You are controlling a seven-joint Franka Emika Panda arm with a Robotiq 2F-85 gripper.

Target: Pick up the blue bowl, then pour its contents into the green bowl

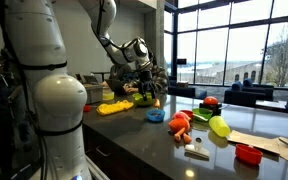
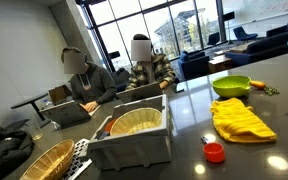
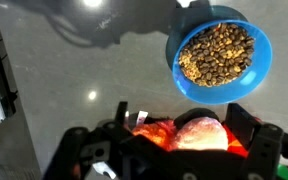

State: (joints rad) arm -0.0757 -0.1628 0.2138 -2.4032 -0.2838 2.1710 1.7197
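- Sitting free on the grey counter [image 3: 64, 70], the blue bowl [image 3: 219, 55] holds brown beans [image 3: 216, 52]; in the wrist view it lies far and right of the gripper [image 3: 174, 145].
- Jaws look spread and hold nothing, hovering over a red-orange toy [image 3: 199, 130].
- Green bowl [image 2: 231, 86] stands well apart, just beyond a yellow cloth [image 2: 242, 120].
- Risk: the beans reach near the rim, so a lopsided pinch or an early tilt would likely spill them. The light bowl may also skid on the glossy counter.
- Arm [image 1: 44, 95] reaches out from the near left, elbow high, wrist bent down.
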